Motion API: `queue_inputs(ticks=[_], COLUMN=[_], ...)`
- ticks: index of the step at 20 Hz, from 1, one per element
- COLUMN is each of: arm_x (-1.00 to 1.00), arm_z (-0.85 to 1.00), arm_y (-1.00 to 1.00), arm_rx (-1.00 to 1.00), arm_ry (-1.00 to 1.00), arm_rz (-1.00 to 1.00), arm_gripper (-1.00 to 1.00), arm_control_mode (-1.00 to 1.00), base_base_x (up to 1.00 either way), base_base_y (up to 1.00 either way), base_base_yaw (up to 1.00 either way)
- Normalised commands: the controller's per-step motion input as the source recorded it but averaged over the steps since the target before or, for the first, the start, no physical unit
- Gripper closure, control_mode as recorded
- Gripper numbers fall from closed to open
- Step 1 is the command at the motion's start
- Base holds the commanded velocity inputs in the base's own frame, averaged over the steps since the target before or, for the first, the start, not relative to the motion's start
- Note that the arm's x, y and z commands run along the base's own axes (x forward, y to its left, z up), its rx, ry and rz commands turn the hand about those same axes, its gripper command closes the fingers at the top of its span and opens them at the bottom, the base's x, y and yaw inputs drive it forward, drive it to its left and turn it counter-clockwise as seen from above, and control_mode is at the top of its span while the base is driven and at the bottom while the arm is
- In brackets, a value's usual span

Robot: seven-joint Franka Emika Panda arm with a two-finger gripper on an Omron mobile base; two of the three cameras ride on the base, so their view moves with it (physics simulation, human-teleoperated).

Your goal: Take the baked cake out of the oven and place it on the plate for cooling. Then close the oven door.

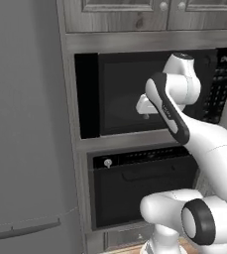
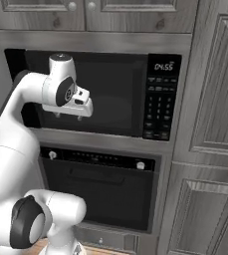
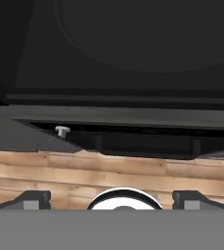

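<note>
Oven door (image 2: 103, 191) shut; jaws wide apart, empty.

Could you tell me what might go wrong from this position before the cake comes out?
The oven door looks shut, and the open gripper hangs up in front of the microwave, well above the door's handle. Reaching down, the arm could brush the white knob or miss the bar.

Grey wood cabinets (image 2: 215, 99), pale wooden floor (image 3: 108, 176)
</note>
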Motion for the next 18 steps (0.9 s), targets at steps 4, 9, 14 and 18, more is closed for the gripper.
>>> queue_inputs(ticks=[4, 9, 14, 18], arm_x=[0.0, 0.0, 0.0, 0.0], arm_z=[0.0, 0.0, 0.0, 0.0], arm_y=[0.0, 0.0, 0.0, 0.0], arm_rx=[0.0, 0.0, 0.0, 0.0], arm_ry=[0.0, 0.0, 0.0, 0.0], arm_rz=[0.0, 0.0, 0.0, 0.0], arm_gripper=[-1.0, -1.0, -1.0, -1.0], arm_control_mode=[1.0, 1.0, 1.0, 1.0], base_base_x=[-0.33, -0.24, -0.44, -0.56], base_base_y=[-0.49, -0.48, -0.24, -0.06], base_base_yaw=[0.0, 0.0, 0.0, 0.0])
